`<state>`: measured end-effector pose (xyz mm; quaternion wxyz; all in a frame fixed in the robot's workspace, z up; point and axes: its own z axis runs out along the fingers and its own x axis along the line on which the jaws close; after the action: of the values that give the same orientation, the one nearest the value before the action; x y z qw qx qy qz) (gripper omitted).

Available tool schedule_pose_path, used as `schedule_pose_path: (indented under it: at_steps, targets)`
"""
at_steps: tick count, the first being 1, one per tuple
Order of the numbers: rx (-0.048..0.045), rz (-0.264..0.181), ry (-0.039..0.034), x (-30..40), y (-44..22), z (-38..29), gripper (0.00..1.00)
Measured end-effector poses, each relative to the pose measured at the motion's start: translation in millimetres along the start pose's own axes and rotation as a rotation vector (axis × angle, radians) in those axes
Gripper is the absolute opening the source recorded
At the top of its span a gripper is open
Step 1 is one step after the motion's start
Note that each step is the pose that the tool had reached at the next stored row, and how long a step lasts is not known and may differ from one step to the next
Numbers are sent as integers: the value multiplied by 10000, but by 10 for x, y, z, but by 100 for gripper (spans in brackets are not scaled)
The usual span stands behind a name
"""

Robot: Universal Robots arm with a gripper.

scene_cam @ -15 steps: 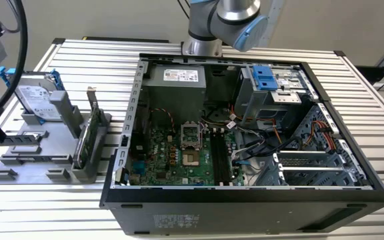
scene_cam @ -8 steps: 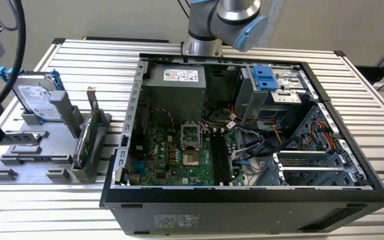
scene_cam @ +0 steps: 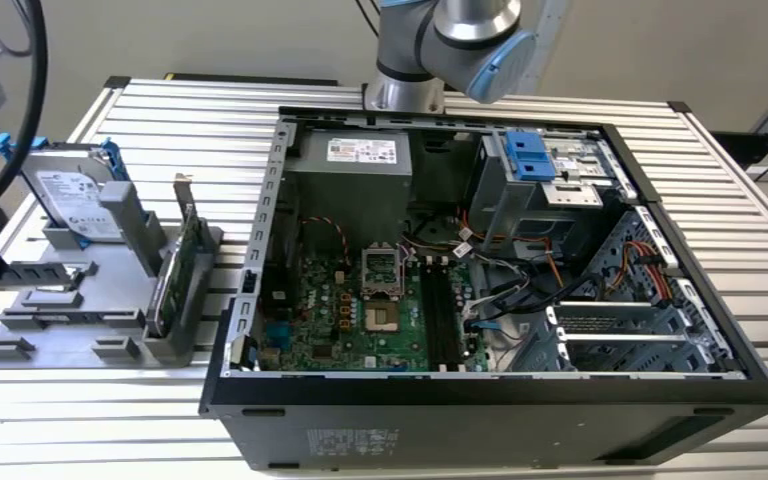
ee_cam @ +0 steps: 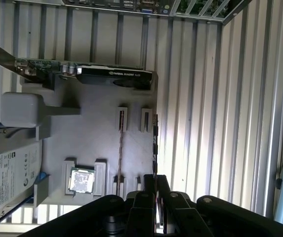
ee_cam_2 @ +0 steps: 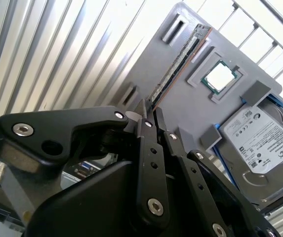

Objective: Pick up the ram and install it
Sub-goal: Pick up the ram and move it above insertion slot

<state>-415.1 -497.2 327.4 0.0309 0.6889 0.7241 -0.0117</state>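
Black gripper [ee_cam_2: 149, 112] is pinched onto the ram [ee_cam_2: 179, 61], a skinny stick with dark chips standing on edge over the flat grey holder [ee_cam_2: 190, 113], near a square shiny CPU [ee_cam_2: 220, 76]. Ribbed metal tabletop [ee_cam_2: 57, 49] underneath.

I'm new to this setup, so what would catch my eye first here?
An open PC case dominates the exterior view, its motherboard exposed. In the second wrist view the black gripper looms, jaws shut on the ram held on edge above a gray tray, near a hard drive.
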Motion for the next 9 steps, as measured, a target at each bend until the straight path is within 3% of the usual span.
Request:
schedule_pose_path:
  at_steps: [9]
  targets:
    - [1, 0, -1, -3, 1, -41, 0]
